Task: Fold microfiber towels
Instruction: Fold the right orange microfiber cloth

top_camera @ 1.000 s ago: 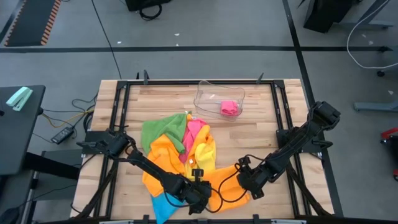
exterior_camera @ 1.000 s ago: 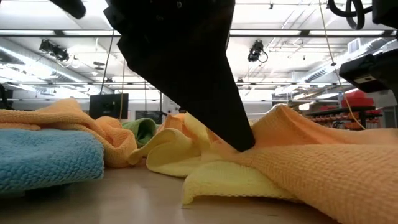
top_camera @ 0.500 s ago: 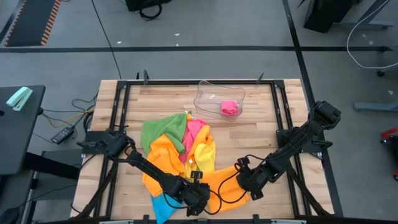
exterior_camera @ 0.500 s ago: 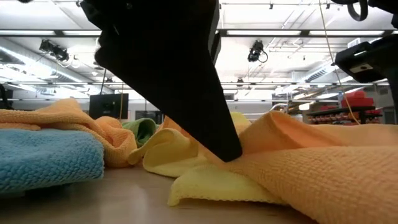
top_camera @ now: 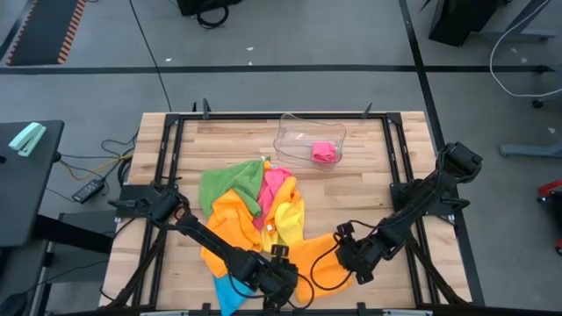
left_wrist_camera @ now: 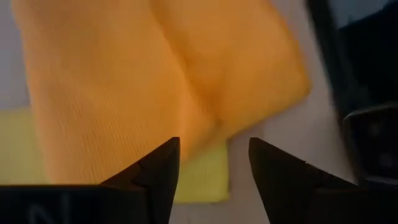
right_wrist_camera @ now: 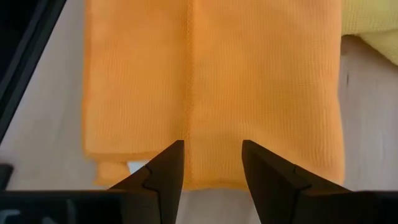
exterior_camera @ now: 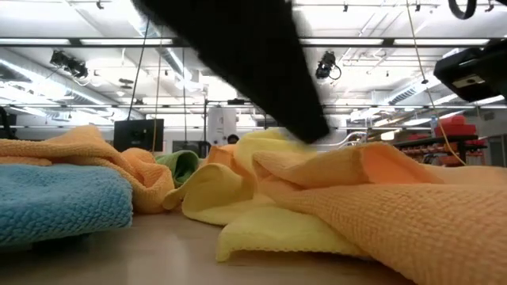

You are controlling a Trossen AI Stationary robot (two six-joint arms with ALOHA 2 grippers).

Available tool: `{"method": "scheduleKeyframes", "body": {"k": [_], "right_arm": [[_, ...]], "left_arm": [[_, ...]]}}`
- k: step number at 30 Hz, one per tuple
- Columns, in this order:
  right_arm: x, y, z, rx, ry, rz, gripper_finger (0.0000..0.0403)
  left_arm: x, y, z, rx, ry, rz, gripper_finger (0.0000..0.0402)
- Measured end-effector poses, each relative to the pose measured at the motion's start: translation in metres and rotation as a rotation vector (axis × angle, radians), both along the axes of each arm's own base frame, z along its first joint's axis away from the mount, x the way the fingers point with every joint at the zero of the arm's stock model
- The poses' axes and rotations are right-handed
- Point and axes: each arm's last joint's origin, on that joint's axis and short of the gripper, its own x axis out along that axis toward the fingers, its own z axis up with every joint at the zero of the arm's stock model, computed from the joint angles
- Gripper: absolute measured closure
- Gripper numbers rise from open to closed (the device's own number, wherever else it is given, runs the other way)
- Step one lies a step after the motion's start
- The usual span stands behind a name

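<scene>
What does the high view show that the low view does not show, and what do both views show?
Only the high view shows the clear tray with a folded pink towel inside, the loose pink towel, and both pincers, left pincer and right pincer, at the orange towel. Only the low view shows the room's ceiling lights behind the table. Both show the orange, yellow, green and blue towels.

I work in a robotics lab or industrial test hall. My wooden tabletop [top_camera: 369, 189] sits in a black metal frame [top_camera: 167, 149] on a grey concrete floor [top_camera: 281, 88] marked with dark tape lines [top_camera: 263, 68]. Cables [top_camera: 105, 158] trail past the left edge. Beyond the far edge run strip lights [exterior_camera: 71, 41], hung monitors [exterior_camera: 139, 133] and open ceiling.
</scene>
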Motion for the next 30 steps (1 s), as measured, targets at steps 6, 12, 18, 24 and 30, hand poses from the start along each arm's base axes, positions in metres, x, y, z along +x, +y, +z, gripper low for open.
{"method": "scheduleKeyframes", "body": {"k": [6,12,18,24,30], "right_arm": [[-0.008,0.002,0.010,-0.006,-0.042,-0.009,0.0233],[-0.014,0.006,0.015,-0.055,-0.122,-0.022,0.0233],[-0.014,0.009,0.017,-0.069,-0.185,-0.044,0.0233],[-0.011,0.011,0.014,-0.032,-0.250,-0.039,0.0233],[-0.014,0.012,0.005,0.032,-0.298,-0.046,0.0233]], "left_arm": [[0.008,0.001,0.015,0.086,-0.109,0.039,0.0202],[0.014,0.009,-0.010,0.067,-0.121,0.088,0.0223],[0.014,0.003,-0.042,0.089,-0.072,0.068,0.0235],[0.012,0.000,-0.041,0.091,-0.072,0.059,0.0246],[0.013,-0.003,-0.029,0.092,-0.089,0.024,0.0257]]}}
